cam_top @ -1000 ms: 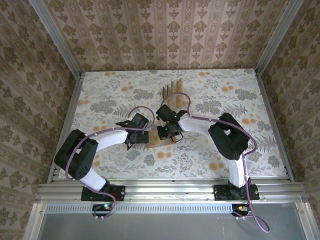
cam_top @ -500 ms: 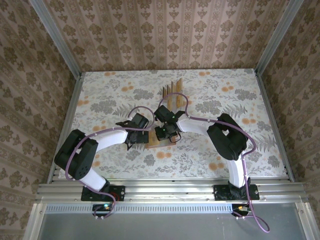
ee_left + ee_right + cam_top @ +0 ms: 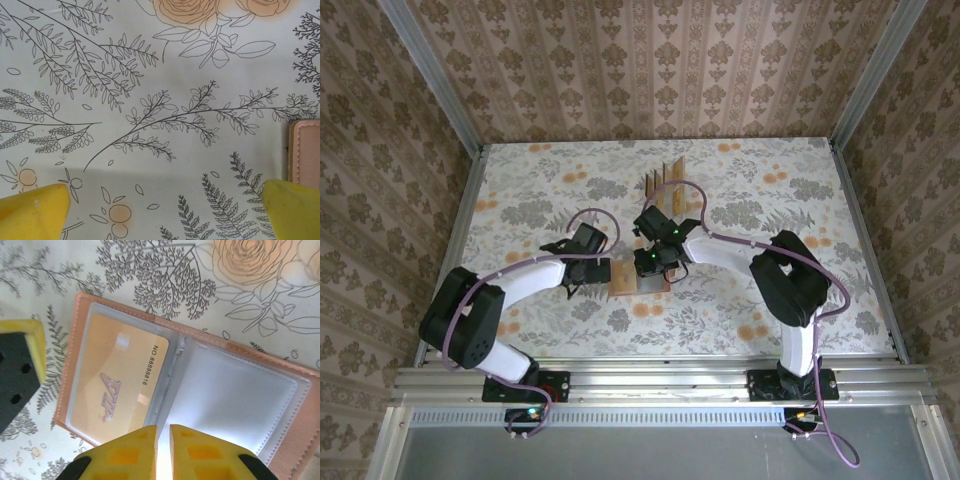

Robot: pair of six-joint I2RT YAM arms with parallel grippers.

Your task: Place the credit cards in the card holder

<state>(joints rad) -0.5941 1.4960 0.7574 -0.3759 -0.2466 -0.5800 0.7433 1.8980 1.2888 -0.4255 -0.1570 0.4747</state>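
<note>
The card holder (image 3: 190, 390) lies open and flat on the floral table, with one golden credit card (image 3: 117, 385) inside its left clear pocket. Its right pocket (image 3: 235, 395) looks bare. My right gripper (image 3: 163, 429) hovers over the wallet's centre fold, its yellow fingers shut to a thin slit with nothing seen between them. In the top view that gripper (image 3: 653, 262) sits over the wallet (image 3: 625, 282). My left gripper (image 3: 162, 220) is open just left of the wallet's edge (image 3: 305, 152). Several more tan cards (image 3: 665, 185) stand upright farther back.
The cards at the back stand in a clear stand behind the right gripper. One yellow finger (image 3: 17, 365) of the left gripper sits close beside the wallet's left edge. Patterned walls close in the table (image 3: 790, 290) on three sides.
The left arm has moved only slightly to the left. The right gripper has stayed over the open wallet.
</note>
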